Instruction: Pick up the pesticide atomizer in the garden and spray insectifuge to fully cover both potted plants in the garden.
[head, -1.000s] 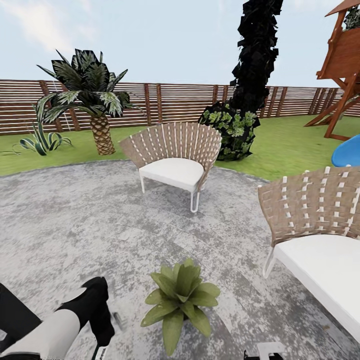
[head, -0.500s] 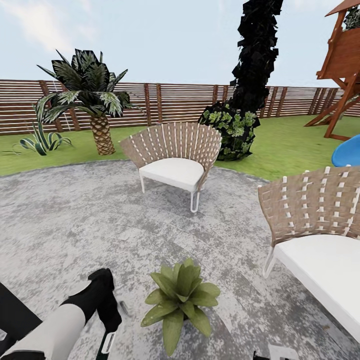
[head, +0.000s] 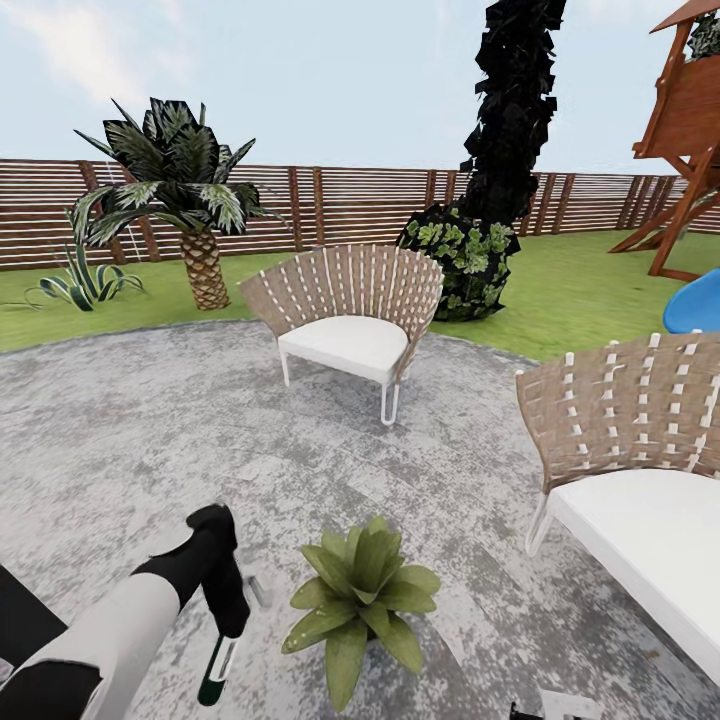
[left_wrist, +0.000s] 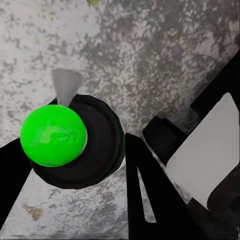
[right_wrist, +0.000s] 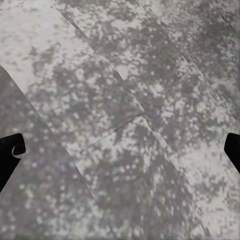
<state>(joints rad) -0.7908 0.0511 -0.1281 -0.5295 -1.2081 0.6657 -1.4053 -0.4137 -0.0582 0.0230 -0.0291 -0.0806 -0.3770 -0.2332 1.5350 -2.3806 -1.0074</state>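
The left claw (head: 228, 640) has swung forward toward the potted plant (head: 360, 595) on the patio (head: 150, 440), clenched on the atomizer (head: 217, 672), which hangs beside the leaves. Spraying looks near; next, aim the nozzle at the rosette. The right claw (right_wrist: 120, 145) hangs released.

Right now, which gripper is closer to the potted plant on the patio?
Left. The left gripper hangs beside the potted plant, on its left, holding the pesticide atomizer. The right gripper sits lower and farther off, at the picture's bottom edge.
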